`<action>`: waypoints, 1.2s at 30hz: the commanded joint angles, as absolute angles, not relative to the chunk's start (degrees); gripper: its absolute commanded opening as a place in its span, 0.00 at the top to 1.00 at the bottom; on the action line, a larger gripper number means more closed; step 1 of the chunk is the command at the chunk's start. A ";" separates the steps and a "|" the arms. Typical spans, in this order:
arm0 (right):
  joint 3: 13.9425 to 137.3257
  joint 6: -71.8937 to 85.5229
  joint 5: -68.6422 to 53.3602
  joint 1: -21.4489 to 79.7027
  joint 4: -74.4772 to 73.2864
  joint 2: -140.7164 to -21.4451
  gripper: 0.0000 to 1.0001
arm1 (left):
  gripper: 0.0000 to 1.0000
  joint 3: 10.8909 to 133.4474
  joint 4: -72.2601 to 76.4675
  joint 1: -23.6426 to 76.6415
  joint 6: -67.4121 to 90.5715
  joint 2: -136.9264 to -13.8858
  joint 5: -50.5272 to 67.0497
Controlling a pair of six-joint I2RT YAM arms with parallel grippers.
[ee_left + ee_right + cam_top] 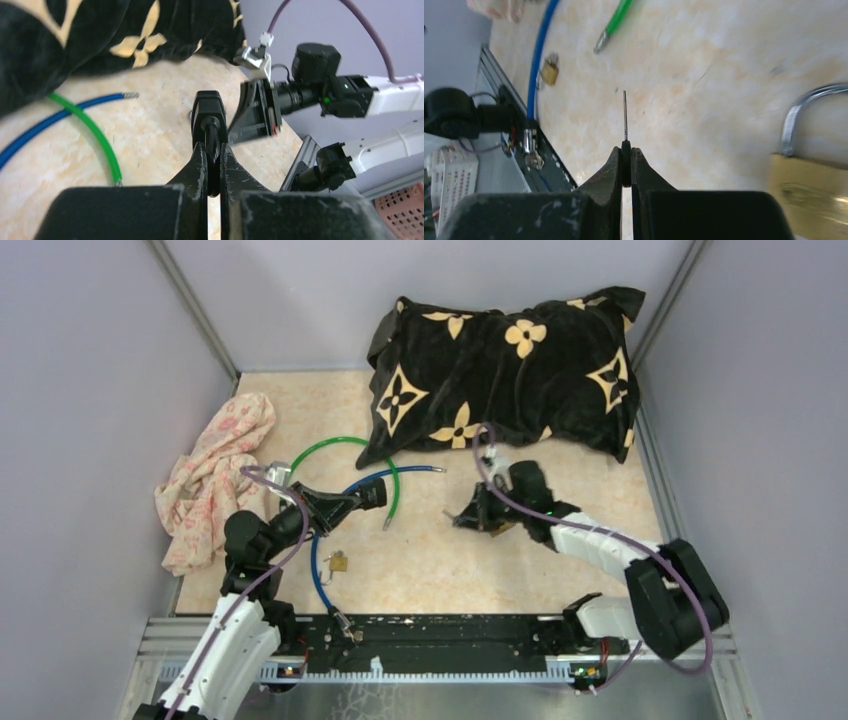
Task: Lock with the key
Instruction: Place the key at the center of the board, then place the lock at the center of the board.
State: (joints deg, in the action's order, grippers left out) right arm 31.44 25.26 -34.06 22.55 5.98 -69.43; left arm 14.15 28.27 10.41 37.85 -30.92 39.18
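pillow black, cream flowers | cloth pink floral | green cable | blue cable | brass padlock

walls: plain pale lilac | tabletop: beige marbled | light: soft, even

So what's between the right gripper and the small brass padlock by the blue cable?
Only bare tabletop from right gripper to small padlock, in the right wrist view; the green cable ends to one side.
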 commanded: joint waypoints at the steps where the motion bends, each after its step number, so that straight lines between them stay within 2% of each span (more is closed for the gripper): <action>1: 30.05 37.72 -22.22 33.41 9.77 -75.06 1.00 | 1.00 13.80 22.95 9.85 40.30 -29.00 33.87; 5: 25.30 43.05 -23.24 35.57 16.14 -77.41 0.99 | 1.00 13.67 22.24 9.84 40.42 -28.95 34.24; 6: 25.82 42.68 -23.63 36.01 15.00 -77.88 0.85 | 1.00 13.58 22.25 9.84 40.56 -29.14 34.40; 7: 26.67 41.80 -23.82 36.25 12.92 -77.83 0.60 | 1.00 13.54 22.22 9.91 40.65 -29.21 34.72; 8: 28.19 40.25 -23.51 36.41 10.16 -76.83 0.15 | 1.00 13.46 22.19 9.92 40.57 -29.21 35.23; 9: 30.09 38.64 -21.85 36.63 5.88 -75.47 0.03 | 1.00 13.37 22.16 9.93 40.46 -29.30 36.01; 12: 37.93 29.01 -16.13 39.26 -4.08 -69.72 0.02 | 1.00 12.89 21.45 10.08 40.56 -29.53 37.64; 14: 42.47 20.12 -12.70 44.61 -4.70 -66.05 0.02 | 1.00 12.32 21.39 10.19 41.33 -29.77 38.78; 19: 44.91 -15.31 -2.97 59.79 7.97 -63.12 0.02 | 1.00 11.66 24.56 10.58 43.83 -29.91 41.95; 23: 46.20 -36.58 -2.49 65.02 14.24 -68.21 0.02 | 1.00 12.51 23.38 10.72 43.48 -29.83 43.66; 28: 50.85 -47.29 -2.45 65.57 14.57 -76.34 0.02 | 1.00 12.74 22.49 10.72 43.51 -29.27 44.91; 34: 56.68 -49.79 -1.56 65.57 14.77 -85.02 0.02 | 1.00 12.52 23.58 10.77 44.08 -29.81 45.58; 36: 58.68 -49.34 -1.61 65.57 13.26 -87.36 0.05 | 1.00 12.48 23.01 10.72 43.67 -29.93 45.41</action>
State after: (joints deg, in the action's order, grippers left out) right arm 52.88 -45.74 -2.57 65.25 11.09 -84.51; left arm 10.90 18.00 10.52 42.89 -30.44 43.94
